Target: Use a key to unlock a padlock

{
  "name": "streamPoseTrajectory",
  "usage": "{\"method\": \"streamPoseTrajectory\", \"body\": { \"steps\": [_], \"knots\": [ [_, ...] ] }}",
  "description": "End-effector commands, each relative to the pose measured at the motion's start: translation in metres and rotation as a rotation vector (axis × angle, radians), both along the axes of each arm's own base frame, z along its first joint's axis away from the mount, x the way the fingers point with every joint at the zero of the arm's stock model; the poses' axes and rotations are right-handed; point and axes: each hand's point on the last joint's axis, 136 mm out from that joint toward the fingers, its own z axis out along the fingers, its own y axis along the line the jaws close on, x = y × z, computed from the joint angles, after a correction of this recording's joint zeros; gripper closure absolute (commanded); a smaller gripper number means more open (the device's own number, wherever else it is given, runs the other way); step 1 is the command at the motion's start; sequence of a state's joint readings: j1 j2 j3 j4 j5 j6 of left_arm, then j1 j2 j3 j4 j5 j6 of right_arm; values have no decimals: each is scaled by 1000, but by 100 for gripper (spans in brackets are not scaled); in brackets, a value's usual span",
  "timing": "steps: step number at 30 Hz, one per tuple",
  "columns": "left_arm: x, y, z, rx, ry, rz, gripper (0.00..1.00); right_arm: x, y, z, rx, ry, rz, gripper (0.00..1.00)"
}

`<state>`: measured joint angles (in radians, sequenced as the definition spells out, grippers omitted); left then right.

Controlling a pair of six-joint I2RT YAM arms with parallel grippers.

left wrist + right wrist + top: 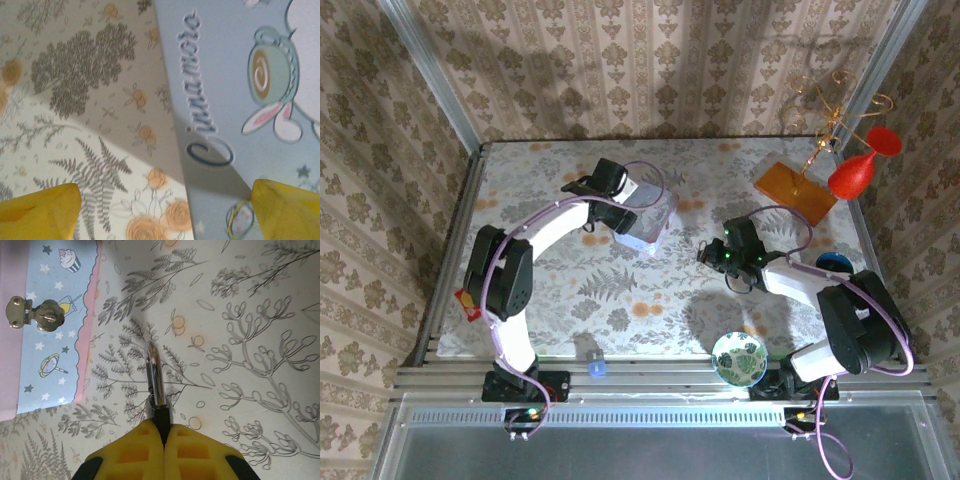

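- The padlock is gripped by its dark body. The silvery shackle juts past the fingertips, just right of the tin box (pixel 55 340).
- Right gripper (pixel 161 429): yellow fingers pressed tight together on that body. The shackle runs alongside the tin's side and is not aimed at it.
- Key: cannot pick it out for certain. A brass clasp (pixel 37 315) sits on the tin's starred blue face, apart from the padlock, and is likely where a lock would hang.
- Left gripper (pixel 162 215): claw spread wide, holding nothing, straddling the tin's lid edge. My guess is that it is poised to steady the tin.
- Floral table (pixel 250 315) lies under everything.
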<state>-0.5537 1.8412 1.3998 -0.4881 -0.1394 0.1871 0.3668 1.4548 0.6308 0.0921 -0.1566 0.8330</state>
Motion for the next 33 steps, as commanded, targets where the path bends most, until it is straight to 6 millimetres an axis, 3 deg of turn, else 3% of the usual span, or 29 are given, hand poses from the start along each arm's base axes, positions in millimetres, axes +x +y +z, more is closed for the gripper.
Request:
{"method": "streamPoseTrajectory", "body": {
  "steps": [1,7,13,17,20,26,33],
  "knots": [
    [-18,18,9,19,18,39,11,7,15,10,55,-34,74,100],
    [-32,44,47,-69,-53,182,10,5,34,-3,121,34,155,100],
    [-54,90,74,-147,-139,382,5,-7,25,-20,60,126,145,100],
    [-70,110,84,-218,-165,484,2,-13,9,-34,-22,185,102,91],
    [-76,128,91,-271,-196,550,0,-15,-4,-38,-92,205,68,76],
    [-87,152,106,-343,-261,635,0,-18,-16,-21,-151,170,51,61],
    [-95,189,126,-369,-421,779,0,-26,-45,32,-254,44,-2,48]
  ]
}}
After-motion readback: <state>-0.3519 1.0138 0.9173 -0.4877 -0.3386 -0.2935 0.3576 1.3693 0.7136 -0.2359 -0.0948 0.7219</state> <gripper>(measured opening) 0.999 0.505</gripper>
